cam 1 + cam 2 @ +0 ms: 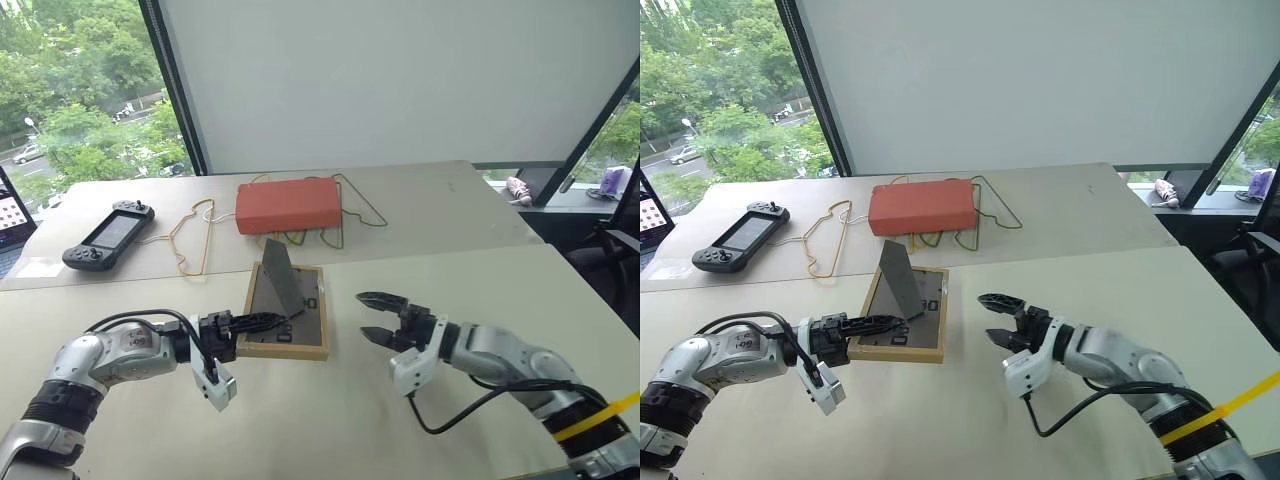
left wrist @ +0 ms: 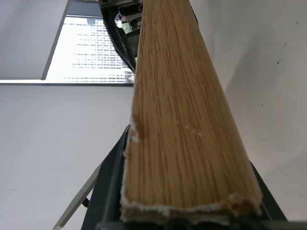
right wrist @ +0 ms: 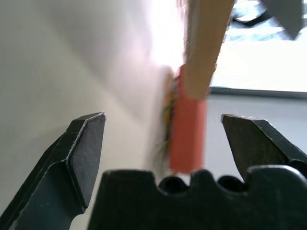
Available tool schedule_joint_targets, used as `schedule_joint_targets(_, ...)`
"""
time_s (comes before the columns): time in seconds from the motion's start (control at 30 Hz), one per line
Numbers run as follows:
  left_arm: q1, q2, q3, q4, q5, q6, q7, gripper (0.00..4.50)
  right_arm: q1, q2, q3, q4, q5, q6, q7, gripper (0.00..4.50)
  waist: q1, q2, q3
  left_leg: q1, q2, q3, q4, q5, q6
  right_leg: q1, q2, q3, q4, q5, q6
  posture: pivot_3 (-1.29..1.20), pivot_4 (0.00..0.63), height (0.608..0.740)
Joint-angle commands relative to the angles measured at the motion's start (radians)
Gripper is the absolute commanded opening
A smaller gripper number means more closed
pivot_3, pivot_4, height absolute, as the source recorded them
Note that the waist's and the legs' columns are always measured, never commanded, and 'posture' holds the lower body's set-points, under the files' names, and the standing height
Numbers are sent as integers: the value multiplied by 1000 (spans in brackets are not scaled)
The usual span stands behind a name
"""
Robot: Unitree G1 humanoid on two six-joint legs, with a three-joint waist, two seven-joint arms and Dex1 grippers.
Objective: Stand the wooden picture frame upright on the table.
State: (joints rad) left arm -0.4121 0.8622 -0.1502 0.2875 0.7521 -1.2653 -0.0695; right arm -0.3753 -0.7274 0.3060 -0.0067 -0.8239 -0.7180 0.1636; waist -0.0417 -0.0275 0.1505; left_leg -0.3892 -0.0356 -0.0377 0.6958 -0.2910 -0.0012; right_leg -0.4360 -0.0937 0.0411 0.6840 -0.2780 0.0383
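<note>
The wooden picture frame [image 1: 300,345] is held face down above the table [image 1: 470,290], dark back panel up, its fold-out stand [image 1: 283,275] sticking up. My left gripper [image 1: 268,322] reaches in from the left and is shut on the frame's near-left wooden edge, which runs up between its fingers in the left wrist view as the frame [image 2: 182,120]. My right gripper [image 1: 364,316] hovers a short way to the right of the frame, open and holding nothing. In the right wrist view its fingertips [image 3: 88,139] stand wide apart, facing the frame's edge [image 3: 206,48].
An orange-red box [image 1: 288,204] lies behind the frame on wire hangers [image 1: 190,240]. A black handheld game console [image 1: 108,235] sits at the far left, with a laptop corner [image 1: 10,225] beyond it. A seam between two tabletops runs just behind the frame.
</note>
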Motion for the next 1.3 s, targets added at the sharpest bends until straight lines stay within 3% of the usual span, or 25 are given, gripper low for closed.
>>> schedule_joint_targets(0.03, -17, -2, 17, -8, -34, -9, 21, 1088, -56, 41, -9, -30, -58, -32, -108, 4484, -1, 0, 0, 0, 0, 1, 0, 0, 0, 0, 0, 1, 0, 0, 0, 0, 150, 740)
schedule_joint_targets(0.33, -10, -6, 19, -1, -25, -16, 29, 1088, -132, 121, 68, -57, -26, -84, -51, 4484, -2, 0, 0, 0, 0, 1, 0, -1, 1, 1, 1, 1, -2, 0, 0, 0, 150, 740)
schedule_joint_targets(0.7, 10, -5, 28, -14, -33, -16, 27, 1088, -151, 133, 91, -22, 2, -101, 1, 4484, -3, 0, 0, 1, 0, 1, 0, -1, 2, 2, 1, 1, -2, 0, 0, 0, 150, 740)
schedule_joint_targets(0.8, 14, -1, 29, -16, -34, -16, 25, 1088, -149, 130, 88, -24, 9, -100, 2, 3745, -3, 0, 0, 2, 0, 1, 0, -1, 2, 2, 2, 1, -2, 0, 0, 0, 150, 740)
schedule_joint_targets(1.07, 11, -2, 20, -16, -41, -9, 21, 1088, -150, 129, 92, -53, 12, -103, 17, 1214, -4, 0, 0, 2, 0, 1, 0, -1, 2, 2, 1, 1, -2, 0, 0, 0, 150, 740)
schedule_joint_targets(1.27, 6, -4, -3, -4, -98, 4, -7, 1088, -140, 131, 82, -64, 89, -76, 69, 1205, -3, 0, 0, 2, 0, 1, 0, -1, 2, 2, 1, 1, -2, 0, 0, 0, 150, 740)
schedule_joint_targets(1.3, 5, -5, -12, 4, -135, 11, -18, 1569, -138, 131, 76, -69, 102, -69, 77, 1205, -3, 0, 0, 2, 0, 1, 0, -1, 2, 2, 1, 1, -2, 0, 0, 0, 150, 740)
